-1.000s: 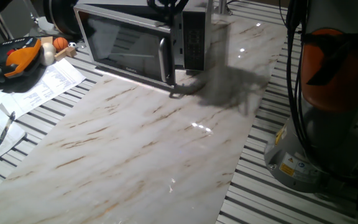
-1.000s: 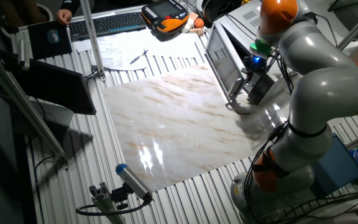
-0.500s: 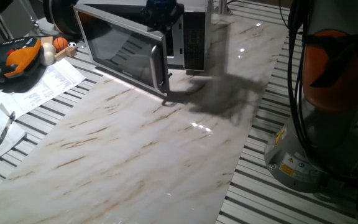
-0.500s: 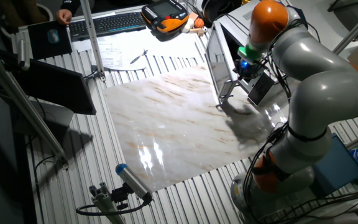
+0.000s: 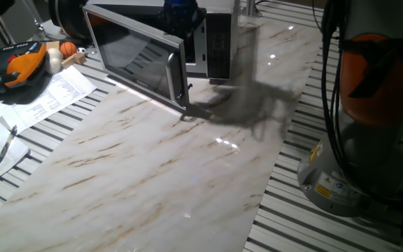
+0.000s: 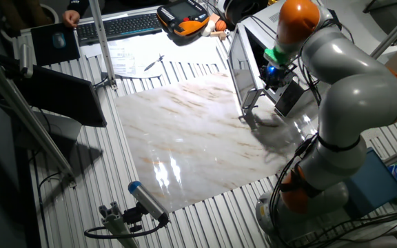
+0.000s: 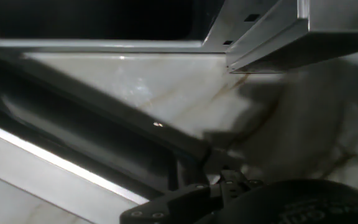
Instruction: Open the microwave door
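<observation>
The microwave [image 5: 217,28] stands at the far end of the marble slab. The microwave door [image 5: 135,59] is swung partly open, and its vertical silver handle [image 5: 175,75] points toward the slab. My gripper [image 5: 181,12] is dark and sits at the door's top free edge, between the door and the keypad panel [image 5: 220,52]. In the other fixed view the door [image 6: 242,65] stands ajar, with the gripper [image 6: 273,69] just behind it. The hand view shows the door's inner edge [image 7: 104,143], the oven's lower corner [image 7: 272,31] and dark gripper parts [image 7: 216,193]. I cannot see how the jaws stand.
An orange teach pendant [image 5: 16,63], an orange ball [image 5: 68,49], papers [image 5: 54,94] and a pen [image 5: 9,140] lie to the left. The robot's base [image 5: 369,105] stands at the right. A keyboard [image 6: 123,24] and a dark panel [image 6: 60,100] are beside the slab [image 5: 159,161].
The door has swung a little further open. Its handle edge moved out over the slab, and the gripper moved with it. There is little motion in the last half second.
</observation>
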Action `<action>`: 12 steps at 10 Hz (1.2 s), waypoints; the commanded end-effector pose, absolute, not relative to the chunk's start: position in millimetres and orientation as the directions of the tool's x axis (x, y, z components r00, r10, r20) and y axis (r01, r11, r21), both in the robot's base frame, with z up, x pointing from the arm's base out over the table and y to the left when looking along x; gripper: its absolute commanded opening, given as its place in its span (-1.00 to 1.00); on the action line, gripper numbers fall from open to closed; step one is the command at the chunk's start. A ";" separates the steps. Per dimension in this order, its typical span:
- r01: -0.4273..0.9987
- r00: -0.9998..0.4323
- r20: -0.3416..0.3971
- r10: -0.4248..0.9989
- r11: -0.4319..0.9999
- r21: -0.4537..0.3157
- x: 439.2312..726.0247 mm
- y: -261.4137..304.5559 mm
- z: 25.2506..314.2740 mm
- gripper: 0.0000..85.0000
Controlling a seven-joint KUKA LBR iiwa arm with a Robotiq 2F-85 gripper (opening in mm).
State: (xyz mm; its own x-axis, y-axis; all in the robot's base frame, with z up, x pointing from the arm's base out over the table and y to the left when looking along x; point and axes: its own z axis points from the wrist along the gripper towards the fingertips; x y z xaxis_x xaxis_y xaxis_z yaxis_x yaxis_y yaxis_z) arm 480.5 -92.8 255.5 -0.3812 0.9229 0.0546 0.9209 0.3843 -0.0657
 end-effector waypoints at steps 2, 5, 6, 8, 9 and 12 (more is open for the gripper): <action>0.867 -0.488 0.081 0.869 0.494 -0.072 474.2 -97.5 258.7 -1.00; 0.798 -0.587 0.124 0.800 0.598 -0.079 454.3 -96.9 265.4 -1.00; 0.777 -0.609 0.151 0.779 0.624 -0.087 444.6 -95.1 267.7 -1.00; 0.772 -0.609 0.167 0.775 0.628 -0.099 433.2 -82.5 266.7 -1.00; 0.772 -0.609 0.166 0.776 0.628 -0.100 430.0 -77.3 264.1 -1.00; 0.781 -0.601 0.178 0.779 0.620 -0.076 425.9 -65.2 256.7 -1.00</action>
State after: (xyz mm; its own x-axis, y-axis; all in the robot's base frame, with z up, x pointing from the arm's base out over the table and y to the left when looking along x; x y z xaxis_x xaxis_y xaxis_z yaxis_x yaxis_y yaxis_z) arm 425.9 -64.6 256.4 -0.5991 0.7804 0.1790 0.7828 0.6179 -0.0742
